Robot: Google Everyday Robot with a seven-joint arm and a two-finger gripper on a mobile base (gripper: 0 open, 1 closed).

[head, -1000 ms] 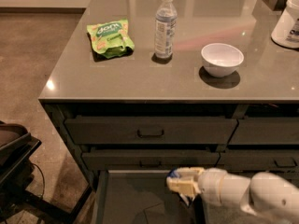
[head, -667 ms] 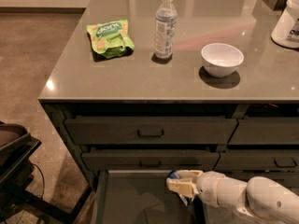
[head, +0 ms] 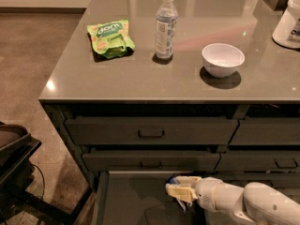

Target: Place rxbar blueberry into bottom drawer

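The bottom drawer (head: 126,198) is pulled open below the counter; its dark flat floor shows. My gripper (head: 179,191) reaches in from the right on a white arm, low over the drawer's back right. A bit of dark blue wrapper, the rxbar blueberry (head: 174,180), shows between its cream fingers (head: 177,190), so it is shut on the bar. Most of the bar is hidden by the fingers.
On the grey counter (head: 140,78) lie a green snack bag (head: 111,38), a water bottle (head: 165,26), a white bowl (head: 222,59) and a white container (head: 289,21) at the right edge. Two shut drawers with bar handles (head: 151,133) sit above. A dark object (head: 14,158) stands at the left.
The gripper and arm have stayed nearly still over the open drawer, with at most a slight shift. The bar remains in the fingers.
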